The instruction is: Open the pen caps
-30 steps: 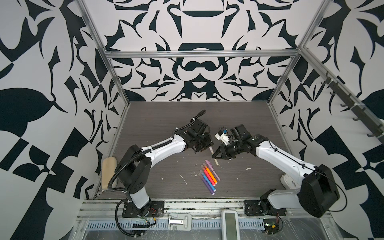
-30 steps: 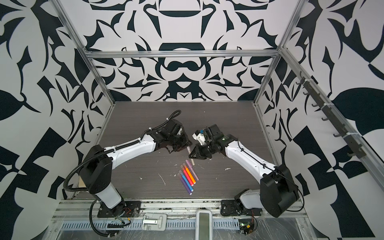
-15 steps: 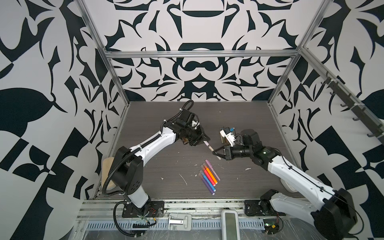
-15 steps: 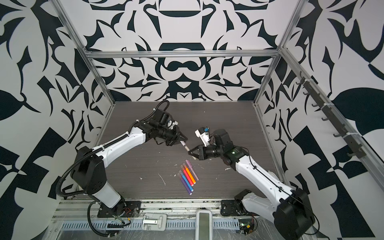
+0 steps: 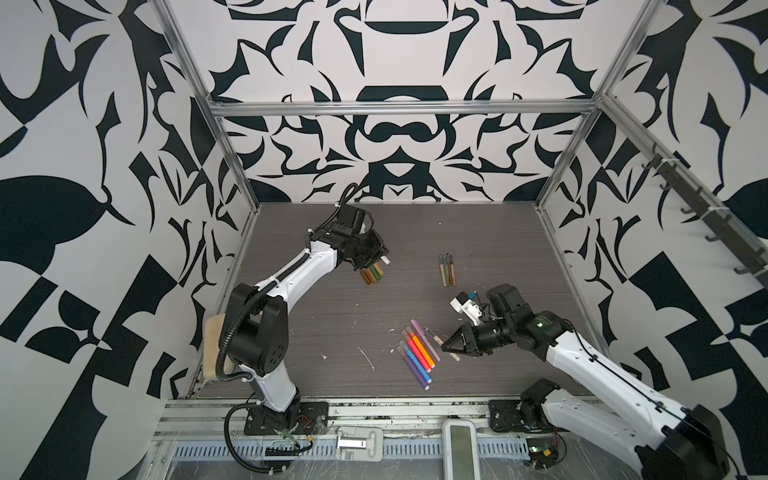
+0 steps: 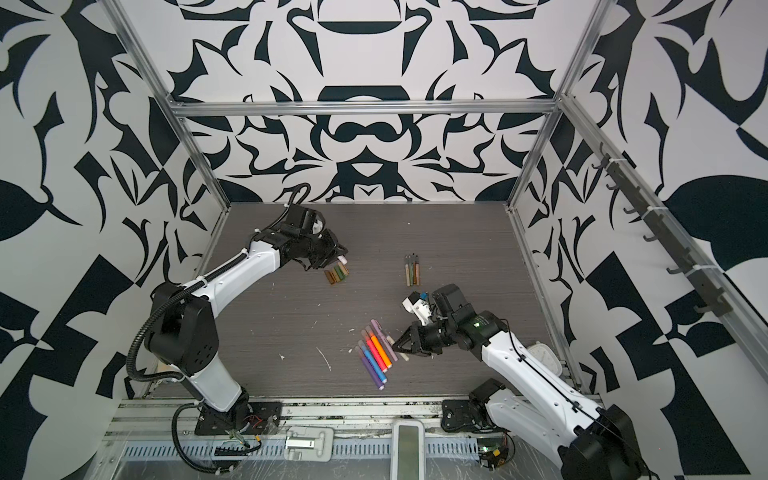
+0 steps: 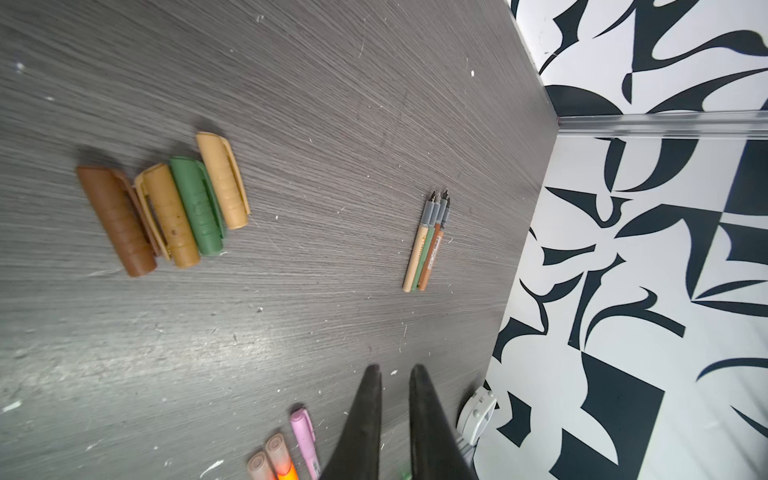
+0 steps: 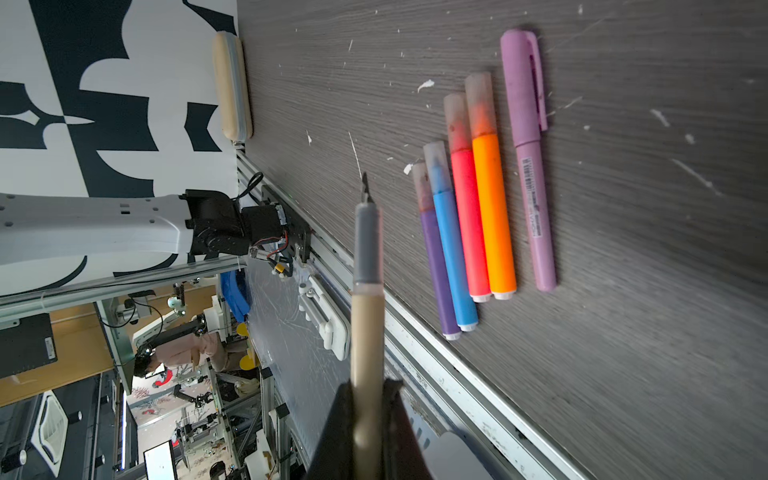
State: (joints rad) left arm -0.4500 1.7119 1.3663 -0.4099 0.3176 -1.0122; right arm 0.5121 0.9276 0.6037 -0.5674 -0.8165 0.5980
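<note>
Four loose pen caps, brown, ochre, green and tan, lie side by side at the back left. My left gripper hovers over them; its jaws stand a narrow gap apart with a white pen cap between them. My right gripper is shut on a beige pen body with its grey pointed tip bare, low at the front right. Several coloured pens with caps on lie beside it. Three uncapped pens lie at the back right.
A beige pencil case lies at the left edge beside the left arm's base. A white round object sits by the right wall. White scraps dot the dark table. Patterned walls close three sides; a metal rail runs along the front.
One second ago both grippers met at mid-table on one pen. They have pulled apart: the right went to the front with the pen body, the left went back over the loose caps.
</note>
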